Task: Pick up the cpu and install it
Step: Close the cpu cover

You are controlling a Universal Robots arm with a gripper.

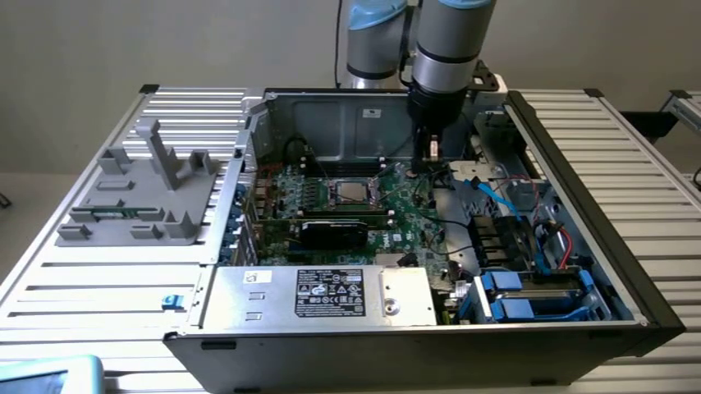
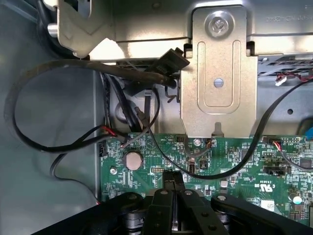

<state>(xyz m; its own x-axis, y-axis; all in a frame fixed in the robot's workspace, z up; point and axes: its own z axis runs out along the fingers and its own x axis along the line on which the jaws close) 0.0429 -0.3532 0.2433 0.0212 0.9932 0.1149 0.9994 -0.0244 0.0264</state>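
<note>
Slatted metal table (image 1: 613,156), three things riding on it.
The open computer case (image 1: 416,345) sits in the middle, a grey plastic fixture (image 1: 143,197) lies at the exterior view's left, and there's a small blue piece (image 1: 169,302) just beside the case's near-left corner.

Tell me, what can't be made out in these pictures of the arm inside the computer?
- Exterior view: whether the cpu is locked down; too small to tell.
- Exterior view: the arm above its lower joints, cut off by the top edge.
- Wrist view: the green board beneath the gripper, covered by its black links.
- Exterior view: the black label print; too small to read.
</note>
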